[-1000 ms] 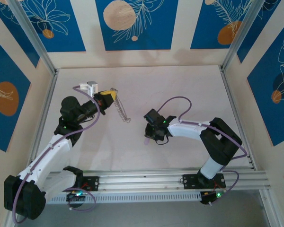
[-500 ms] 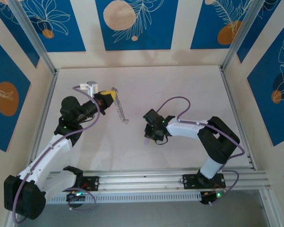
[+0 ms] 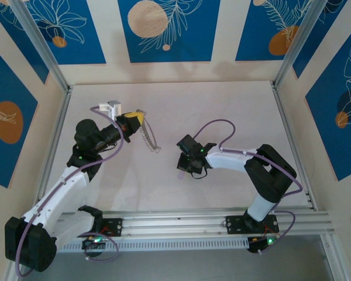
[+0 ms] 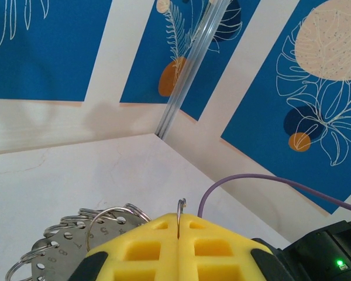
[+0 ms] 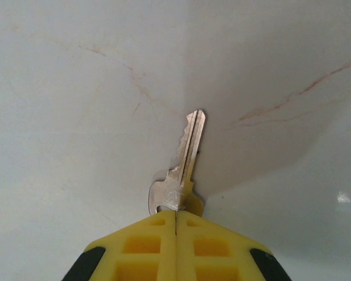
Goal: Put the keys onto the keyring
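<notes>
One purple cable [image 4: 269, 177] near keyring [image 4: 52, 246]

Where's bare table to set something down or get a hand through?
Free: the table's far right, between the right gripper and the back wall; also the near strip from the front rail up to the keyring. Crowded: the middle, where the left gripper holds the keyring close to the right gripper's key.

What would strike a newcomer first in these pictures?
The right gripper, near the middle of the table, pinches a small silver key by its head, blade pointing away. Further left, the left gripper is shut on the keyring, a thin hoop fringed with many small loops.
</notes>
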You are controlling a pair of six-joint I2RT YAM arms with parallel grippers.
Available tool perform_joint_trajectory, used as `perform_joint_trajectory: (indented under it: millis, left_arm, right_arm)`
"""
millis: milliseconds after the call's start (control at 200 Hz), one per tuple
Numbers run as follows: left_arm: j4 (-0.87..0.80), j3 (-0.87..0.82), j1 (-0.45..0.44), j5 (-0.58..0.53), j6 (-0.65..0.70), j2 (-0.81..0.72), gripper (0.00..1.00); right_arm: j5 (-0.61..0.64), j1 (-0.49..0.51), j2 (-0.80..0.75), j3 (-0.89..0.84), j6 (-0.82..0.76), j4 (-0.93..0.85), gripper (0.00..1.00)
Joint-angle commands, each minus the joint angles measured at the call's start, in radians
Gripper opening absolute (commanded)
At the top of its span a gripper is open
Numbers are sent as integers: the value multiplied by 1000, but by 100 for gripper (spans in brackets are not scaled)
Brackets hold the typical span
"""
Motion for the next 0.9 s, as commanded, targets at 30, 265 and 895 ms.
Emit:
perform_joint_trajectory:
  millis: [30, 265, 895]
  left_arm:
    - [66, 37, 12, 59, -2, 7, 0]
    - [108, 64, 7, 172, 2, 44, 0]
    - [-25, 326, -170, 405, 145, 282, 0]
  right_arm:
    - [3, -21, -100, -8, -50, 6, 0]
    - [-254, -189, -371, -99, -262, 215, 0]
    - [-935, -547, -641, -131, -311, 691, 0]
